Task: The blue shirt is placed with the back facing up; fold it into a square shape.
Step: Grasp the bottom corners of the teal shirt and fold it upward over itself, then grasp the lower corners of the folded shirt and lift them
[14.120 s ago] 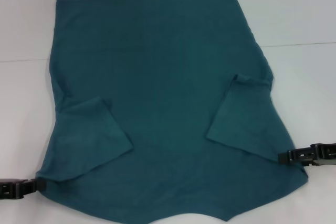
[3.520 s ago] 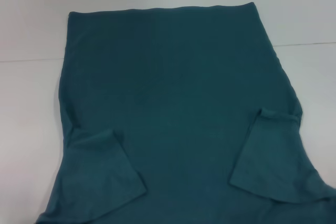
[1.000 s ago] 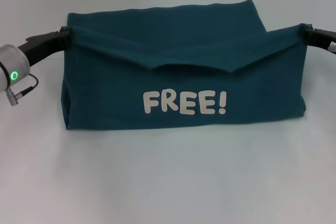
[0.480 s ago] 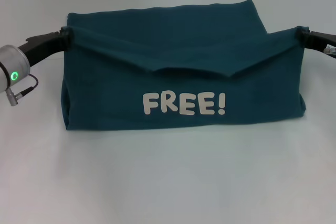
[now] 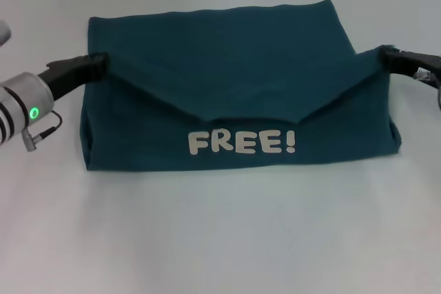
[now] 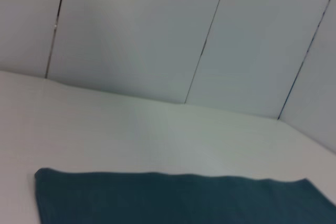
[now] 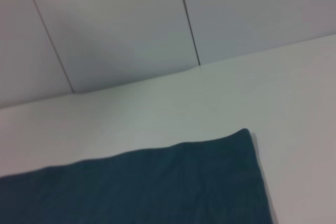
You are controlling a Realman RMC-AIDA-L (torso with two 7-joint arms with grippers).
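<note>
Blue shirt (image 5: pixel 234 74) folded; left claw (image 5: pixel 102 64), right claw (image 5: pixel 386 55) each grasping a corner.

The flat, plain white bench (image 5: pixel 220 239) carries one item: the large dark teal-blue shirt of soft fabric (image 5: pixel 234 60), folded into a wide rectangular bundle. The bundle is partly lifted off the bench surface toward the far side, its upper flap dipping to a shallow point above white "FREE!" lettering (image 5: pixel 242 142).
</note>
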